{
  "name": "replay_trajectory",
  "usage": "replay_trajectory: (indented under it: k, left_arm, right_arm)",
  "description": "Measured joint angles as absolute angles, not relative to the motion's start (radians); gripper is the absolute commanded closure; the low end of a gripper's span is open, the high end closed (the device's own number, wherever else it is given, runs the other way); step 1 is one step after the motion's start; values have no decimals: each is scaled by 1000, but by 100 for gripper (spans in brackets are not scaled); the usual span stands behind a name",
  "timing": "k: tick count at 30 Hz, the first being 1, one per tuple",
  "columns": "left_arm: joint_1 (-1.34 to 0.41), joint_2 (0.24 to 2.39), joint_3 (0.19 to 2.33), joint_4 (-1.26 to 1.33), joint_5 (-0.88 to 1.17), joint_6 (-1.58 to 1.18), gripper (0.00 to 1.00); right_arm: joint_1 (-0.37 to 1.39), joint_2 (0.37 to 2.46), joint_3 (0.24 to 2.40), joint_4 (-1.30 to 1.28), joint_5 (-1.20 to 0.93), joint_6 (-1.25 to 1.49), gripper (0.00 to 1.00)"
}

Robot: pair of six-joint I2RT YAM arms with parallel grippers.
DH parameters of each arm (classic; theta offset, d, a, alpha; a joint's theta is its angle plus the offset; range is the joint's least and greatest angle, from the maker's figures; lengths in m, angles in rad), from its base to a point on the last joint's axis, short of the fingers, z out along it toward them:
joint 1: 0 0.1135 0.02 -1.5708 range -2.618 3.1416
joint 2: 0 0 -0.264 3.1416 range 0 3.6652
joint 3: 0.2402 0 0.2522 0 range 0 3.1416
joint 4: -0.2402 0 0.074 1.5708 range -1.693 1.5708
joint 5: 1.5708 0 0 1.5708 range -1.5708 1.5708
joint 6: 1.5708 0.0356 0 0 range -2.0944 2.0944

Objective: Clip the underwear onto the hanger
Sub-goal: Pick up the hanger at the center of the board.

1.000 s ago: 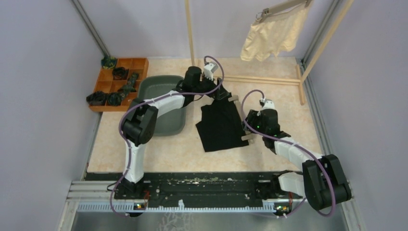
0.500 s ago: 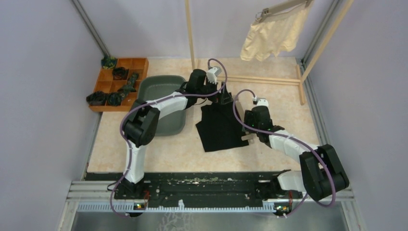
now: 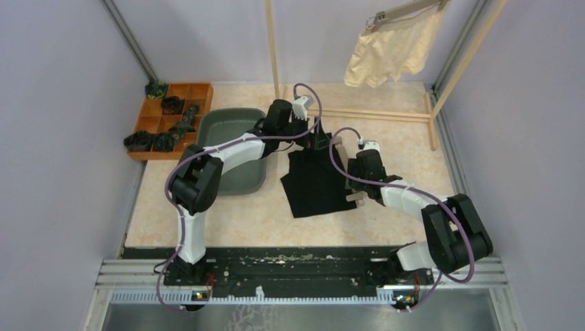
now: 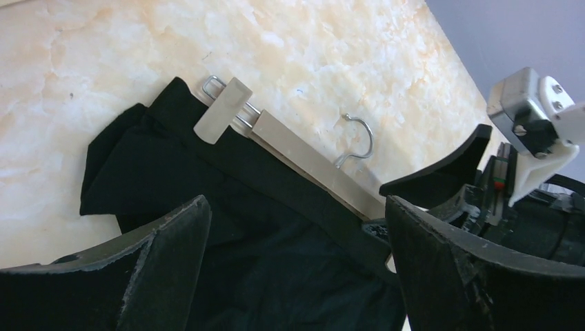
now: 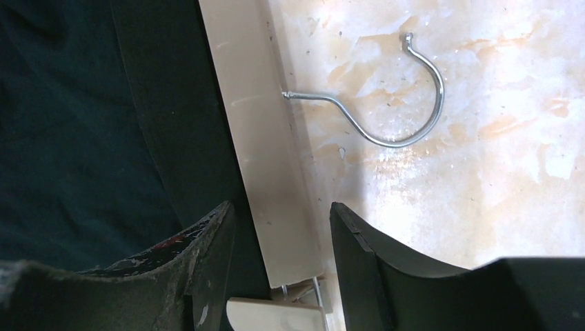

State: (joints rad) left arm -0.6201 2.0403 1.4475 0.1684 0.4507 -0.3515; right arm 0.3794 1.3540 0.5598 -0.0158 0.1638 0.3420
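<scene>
The black underwear (image 3: 314, 183) lies flat on the table, also in the left wrist view (image 4: 276, 269) and the right wrist view (image 5: 69, 138). A pale hanger (image 3: 343, 169) lies along its right edge, bar (image 4: 310, 162) and hook (image 4: 359, 138) on the table. One clip (image 4: 222, 110) sits at the garment's far corner. My left gripper (image 4: 295, 207) is open over the waistband. My right gripper (image 5: 281, 207) is open, its jaws on either side of the hanger bar (image 5: 259, 152) just above the other clip (image 5: 276, 314). The cream underwear (image 3: 390, 52) hangs on the rack.
A grey tub (image 3: 231, 114) stands left of the black garment. A wooden tray (image 3: 200, 93) with dark items is at the back left. The wooden rack's post (image 3: 272, 48) and base rail (image 3: 372, 114) stand at the back.
My right gripper has moved down onto the hanger bar. My left gripper has shifted a little over the garment's top edge. The garment and hanger have not moved.
</scene>
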Motion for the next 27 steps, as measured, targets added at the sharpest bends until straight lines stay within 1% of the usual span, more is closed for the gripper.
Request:
replay_trajectory:
  k: [4,5,8,11,13,19,23,27]
  left_arm:
    - [-620,2016,1413,174,447,-369,0]
    - [-620,2009,1401,176,446,-371,0]
    - [-619,1978,1357,184,446,-387,0]
    - [-614,1956,1328,204,446,-397,0]
    - [-611,1937,1303,213,447,-402,0]
    - [-611,1909,1245,273,456,-439,0]
    - [-611,1909,1204,334,504,-500,0]
    - [-611,1921,1168,447,576,-587,0]
  right_arm:
    - [385,1399,591,-30,171,342,52]
    - [390,1411,601,-35,174,342,54]
    - [396,1444,627,-48,184,340,69]
    - [400,1463,644,-54,191,341,87]
    - [400,1464,645,-54,194,342,93]
    - [425,1444,640,-60,234,341,98]
    - [459,1365,613,-60,280,339,99]
    - [483,1282,594,-49,297,331,100]
